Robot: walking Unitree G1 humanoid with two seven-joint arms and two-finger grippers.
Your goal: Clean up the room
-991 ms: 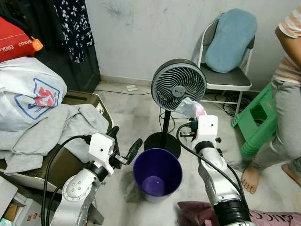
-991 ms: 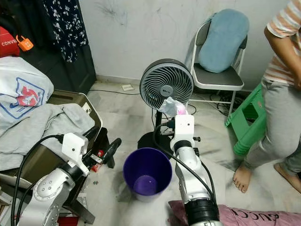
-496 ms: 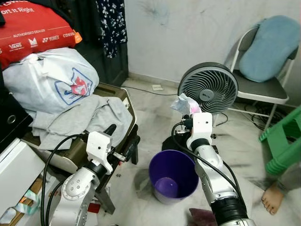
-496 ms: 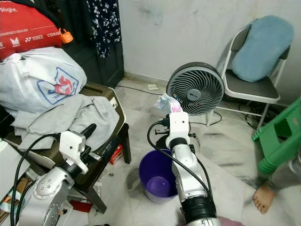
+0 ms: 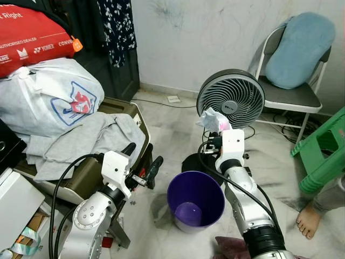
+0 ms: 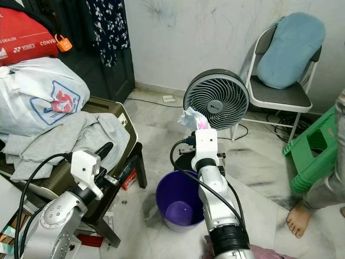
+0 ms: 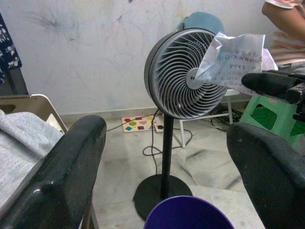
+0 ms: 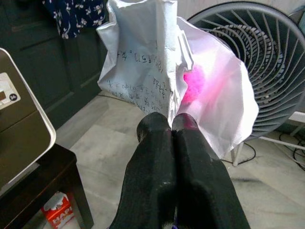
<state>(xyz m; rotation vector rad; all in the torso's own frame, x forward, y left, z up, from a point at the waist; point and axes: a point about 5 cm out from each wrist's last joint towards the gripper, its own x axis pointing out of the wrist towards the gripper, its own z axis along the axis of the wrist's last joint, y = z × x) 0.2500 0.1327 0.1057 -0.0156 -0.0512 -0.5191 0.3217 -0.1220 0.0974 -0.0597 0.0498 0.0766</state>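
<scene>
Evidently the clutter at the far left is not the present concern: a white plastic bag (image 5: 51, 100) and a grey garment (image 5: 81, 140) sit heaped on a brown case (image 5: 86, 178), close beside the left arm. Just right of that heap, the left hand (image 5: 142, 164) is raised beside the bin with its two black fingers spread wide and nothing between them; its wrist view looks straight over the rim toward the fan, which suggests it is kept clear and ready rather than working.

On the floor between the two arms stands the purple bin (image 5: 195, 199), upright and open; a pale patch lies at its bottom, though whether that is rubbish or only a reflection is hard to tell.

Right of the bin's middle and above its far rim, the right hand (image 8: 171, 125) has its fingers pressed together on a crumpled wad of paper (image 5: 212, 118), white with handwriting and a pink spot on it. It is held high, in front of the standing fan (image 5: 230, 99), probably so it can be carried over the opening and dropped in. The wad appears to sit beyond the rim, so the arm likely needs to draw back or lower first.

Farther right are a folding chair (image 5: 294, 94) with a blue cushion (image 5: 299, 43), a green stool (image 5: 322, 151), and a person's bare foot (image 5: 310, 221) at the floor's right edge.
</scene>
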